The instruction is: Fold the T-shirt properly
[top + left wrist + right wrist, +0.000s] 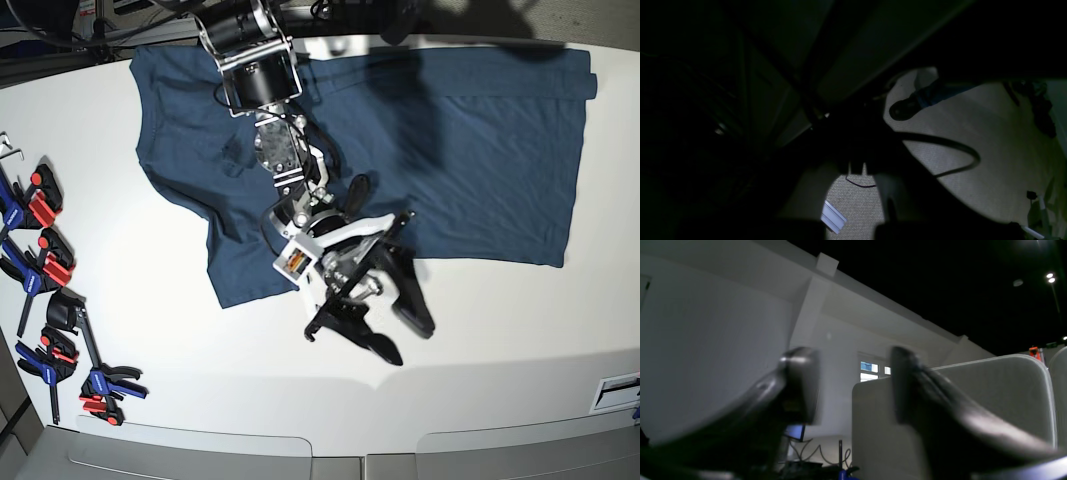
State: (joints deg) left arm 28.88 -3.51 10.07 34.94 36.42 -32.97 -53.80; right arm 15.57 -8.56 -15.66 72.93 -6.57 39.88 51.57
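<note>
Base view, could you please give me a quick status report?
Right gripper open, empty, above table. Left gripper out of view, shut. T-shirt spread flat, unfolded. Clamps at table edge, clear of it.

dark underside, black cable [950, 146] over pale carpet [1000, 166]

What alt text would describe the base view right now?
A dark navy T-shirt lies spread on a white table. The right gripper hangs over the table's bare front, jaws apart, empty. Clamps line the left edge.
</note>
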